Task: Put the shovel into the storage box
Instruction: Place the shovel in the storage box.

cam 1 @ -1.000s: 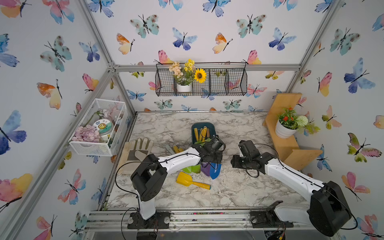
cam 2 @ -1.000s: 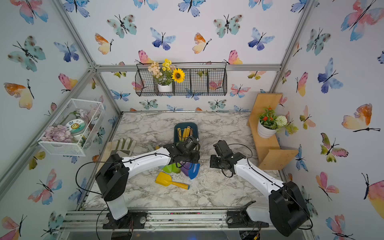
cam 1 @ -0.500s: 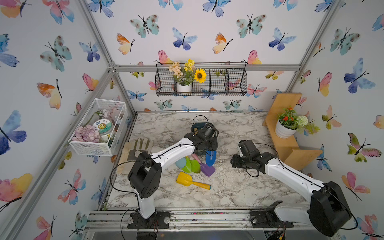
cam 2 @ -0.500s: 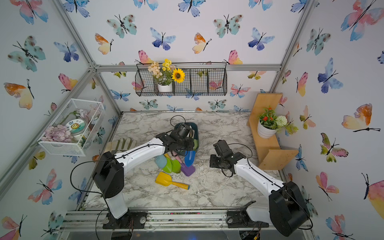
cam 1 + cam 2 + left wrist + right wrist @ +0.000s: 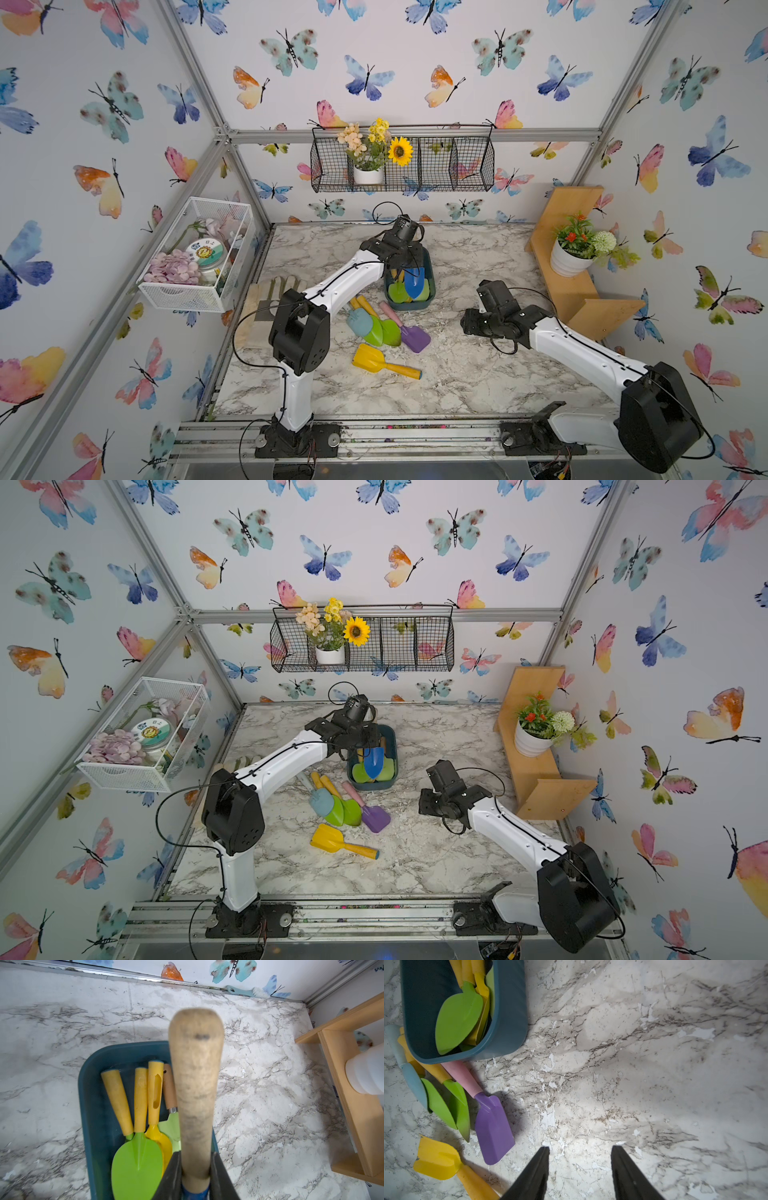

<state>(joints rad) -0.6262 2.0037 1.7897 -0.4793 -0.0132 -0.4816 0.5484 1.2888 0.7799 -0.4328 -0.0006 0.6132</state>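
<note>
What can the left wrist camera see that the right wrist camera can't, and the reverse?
Only the left wrist view: the left hand clamped on the blue shovel by its wooden handle, over the storage box, plus the wooden shelf. Only the right wrist view: the right hand, open and empty, and the purple shovel and yellow shovel lying on the marble table. Both: the storage box, the green shovel lying in it, and the table.

The marbled tabletop [image 5: 478,374] is carrying a teal storage box [image 5: 409,306] near its middle. A pale blue shovel [image 5: 358,321], two green shovels [image 5: 380,332] and a purple shovel [image 5: 415,337] are lying bunched just beside it, a yellow shovel [image 5: 368,357] nearby, gloves [image 5: 266,291] along the left edge.
</note>
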